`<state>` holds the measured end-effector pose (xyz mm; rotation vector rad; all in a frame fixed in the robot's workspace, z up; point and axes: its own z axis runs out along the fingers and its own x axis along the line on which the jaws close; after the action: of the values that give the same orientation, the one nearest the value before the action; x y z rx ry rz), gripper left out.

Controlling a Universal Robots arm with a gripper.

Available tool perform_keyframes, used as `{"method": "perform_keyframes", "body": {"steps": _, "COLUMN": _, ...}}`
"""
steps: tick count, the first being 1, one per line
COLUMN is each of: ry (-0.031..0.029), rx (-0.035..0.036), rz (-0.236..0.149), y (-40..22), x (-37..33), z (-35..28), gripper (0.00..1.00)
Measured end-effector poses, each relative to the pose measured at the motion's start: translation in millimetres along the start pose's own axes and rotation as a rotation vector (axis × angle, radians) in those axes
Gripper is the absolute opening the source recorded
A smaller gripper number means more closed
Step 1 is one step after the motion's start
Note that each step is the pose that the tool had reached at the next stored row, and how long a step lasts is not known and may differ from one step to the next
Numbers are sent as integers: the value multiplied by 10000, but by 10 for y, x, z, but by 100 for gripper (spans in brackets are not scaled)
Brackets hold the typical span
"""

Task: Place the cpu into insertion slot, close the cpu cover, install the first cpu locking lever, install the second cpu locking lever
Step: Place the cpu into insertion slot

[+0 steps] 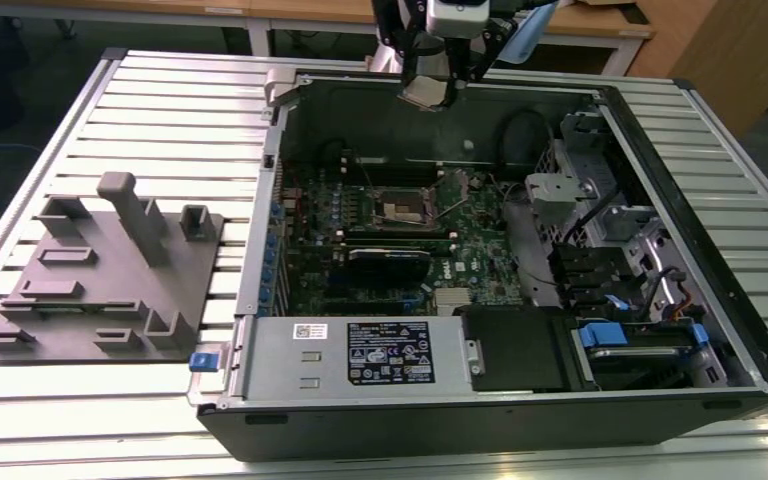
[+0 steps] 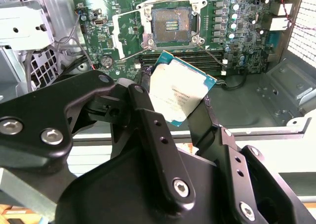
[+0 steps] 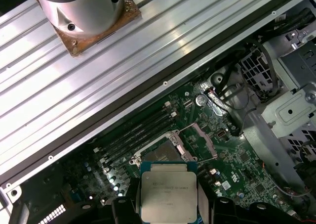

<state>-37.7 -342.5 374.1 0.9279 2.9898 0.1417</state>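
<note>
- Silver-grey cpu: pinched betw. fingers of black claw, held over open case, apart from slot.
- Insertion slot: bare, on green board.
- Cpu cover: swung open beside slot.

Black linked bars with silver screws form the jaws. The arm is pale grey with a blue cap, its round base silver.
</note>
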Motion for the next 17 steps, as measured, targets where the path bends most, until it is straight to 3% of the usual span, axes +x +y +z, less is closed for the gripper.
{"method": "perform_keyframes", "body": {"steps": 11, "ry": -1, "rx": 1, "rz": 10, "y": -4, "x": -3, "z": -1, "gripper": 54}}
{"method": "perform_keyframes", "body": {"steps": 17, "ry": -18, "rx": -4, "rz": 198, "y": -5, "x": -3, "z": 0, "gripper": 54}}
